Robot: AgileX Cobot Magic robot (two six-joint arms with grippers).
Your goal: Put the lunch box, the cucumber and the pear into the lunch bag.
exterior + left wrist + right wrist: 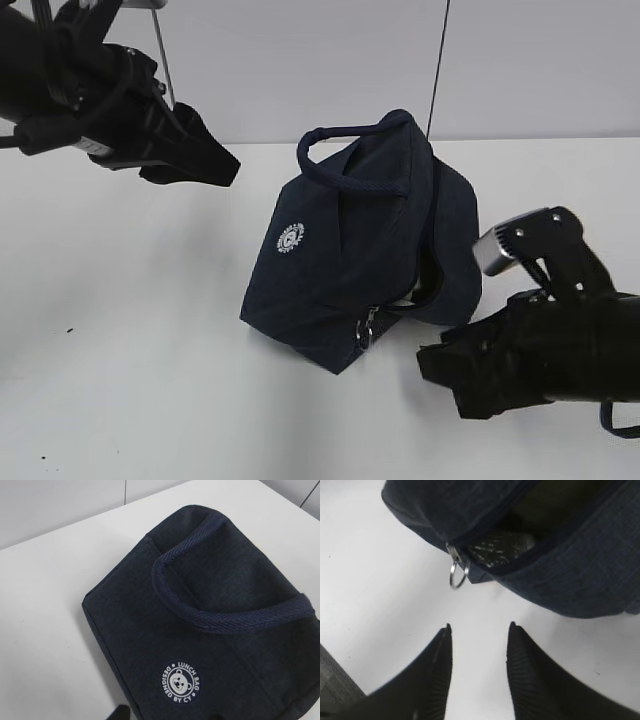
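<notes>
The dark navy lunch bag (360,270) lies on the white table with its white round logo (290,238) facing front-left and one rope handle (350,150) arching at the top. The left wrist view looks down on it (215,580). Its zip stands partly open in the right wrist view; the silver ring pull (457,574) hangs at the corner and silvery lining (500,547) shows inside. My right gripper (480,627) is open and empty, just short of the pull. My left gripper (225,165) hangs raised at the bag's upper left. Lunch box, cucumber and pear are out of view.
The white table (130,330) spreads around the bag, with a pale wall behind it. A thin dark cable (438,60) hangs down behind the bag. The right arm's body (560,340) lies low at the front right.
</notes>
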